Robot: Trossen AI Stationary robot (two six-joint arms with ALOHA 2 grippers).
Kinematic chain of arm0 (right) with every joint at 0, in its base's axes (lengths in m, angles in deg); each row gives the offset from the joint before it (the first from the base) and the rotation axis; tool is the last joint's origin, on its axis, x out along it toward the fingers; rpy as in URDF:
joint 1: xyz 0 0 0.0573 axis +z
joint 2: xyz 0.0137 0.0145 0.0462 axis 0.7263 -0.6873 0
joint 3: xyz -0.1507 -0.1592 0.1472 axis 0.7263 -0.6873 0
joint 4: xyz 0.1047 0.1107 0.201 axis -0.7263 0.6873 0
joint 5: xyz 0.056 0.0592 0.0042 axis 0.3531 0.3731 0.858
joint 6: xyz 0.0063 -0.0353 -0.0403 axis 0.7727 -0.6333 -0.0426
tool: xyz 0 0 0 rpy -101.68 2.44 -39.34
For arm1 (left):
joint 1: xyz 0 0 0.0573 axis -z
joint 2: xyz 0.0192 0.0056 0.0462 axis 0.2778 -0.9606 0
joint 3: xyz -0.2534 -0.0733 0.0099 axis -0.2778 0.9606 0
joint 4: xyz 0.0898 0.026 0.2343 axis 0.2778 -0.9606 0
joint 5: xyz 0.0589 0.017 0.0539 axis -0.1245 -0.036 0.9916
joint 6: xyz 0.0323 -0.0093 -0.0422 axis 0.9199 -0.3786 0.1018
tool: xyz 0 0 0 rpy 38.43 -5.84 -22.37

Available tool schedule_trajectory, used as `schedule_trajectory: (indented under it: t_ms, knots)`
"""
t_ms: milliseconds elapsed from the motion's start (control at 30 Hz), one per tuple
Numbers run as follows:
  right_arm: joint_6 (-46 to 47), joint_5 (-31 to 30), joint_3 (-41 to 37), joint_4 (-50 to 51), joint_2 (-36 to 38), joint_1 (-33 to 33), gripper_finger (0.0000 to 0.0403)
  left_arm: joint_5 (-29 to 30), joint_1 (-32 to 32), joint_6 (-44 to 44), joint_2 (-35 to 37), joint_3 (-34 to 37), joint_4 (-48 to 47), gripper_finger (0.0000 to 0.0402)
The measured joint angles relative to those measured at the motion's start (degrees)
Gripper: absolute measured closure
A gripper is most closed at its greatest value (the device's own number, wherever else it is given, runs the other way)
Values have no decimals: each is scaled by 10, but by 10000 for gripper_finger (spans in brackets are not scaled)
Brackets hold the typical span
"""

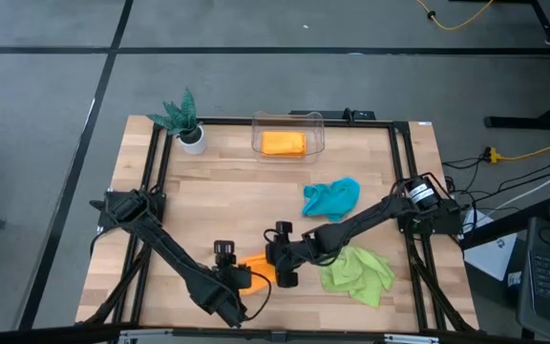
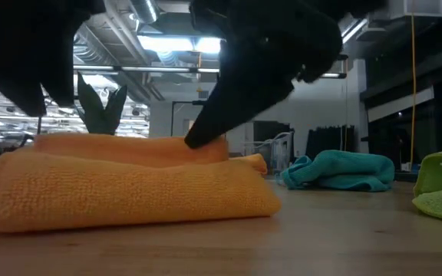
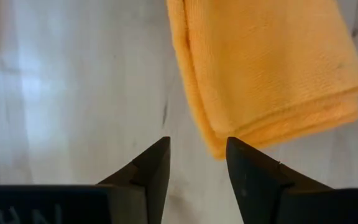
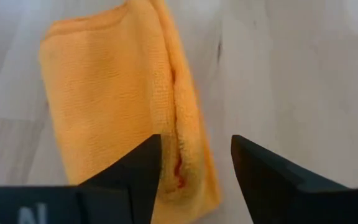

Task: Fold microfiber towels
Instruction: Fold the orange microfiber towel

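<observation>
Folded orange microfiber towel (image 1: pixel 258 267) lies flat at the desk's (image 1: pixel 237 201) near edge, between the two arms. Left end effector (image 3: pixel 197 158): fingers spread, empty, just off one short end of the towel. Right end effector (image 4: pixel 196 163): fingers spread, empty, over the opposite end, straddling the layered edge. Towel's long axis runs roughly from one end effector to the other; both equally near. Judgement: fold looks finished. Teal towel (image 1: pixel 331 198) and lime green towel (image 1: pixel 356 273) sit crumpled on the right arm's side.
</observation>
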Motion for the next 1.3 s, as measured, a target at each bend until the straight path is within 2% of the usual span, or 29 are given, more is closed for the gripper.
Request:
schedule_trajectory:
  t_ms: [167,300,333,400,567,733,867,933,1000,1100,1300]
  knots:
    - [8,-16,71,112,1,-5,198,-10,3,-31,0,-23,-56,254]
    - [12,-16,116,184,1,-5,198,-44,14,-92,0,-44,-172,255]
    - [10,-16,123,191,1,-5,198,-49,19,-114,0,-49,-195,255]
    - [8,-16,131,198,2,-3,198,-54,31,-123,11,-47,-181,255]
    - [13,5,128,154,1,4,198,-20,83,-185,45,-42,-190,255]
    - [-8,100,88,0,-10,6,198,60,142,-259,83,-28,-183,255]
    - [-141,185,58,-99,-33,10,198,107,171,-317,93,-21,-177,255]
    - [-213,218,56,-117,-58,12,198,124,184,-329,93,-20,-175,255]
    - [-246,246,67,-139,-91,12,198,128,187,-329,93,-20,-164,255]
    - [-261,309,97,-168,-130,0,198,136,187,-329,93,-20,-151,255]
    - [-287,363,142,-150,-161,-27,198,137,187,-329,93,-20,-142,255]
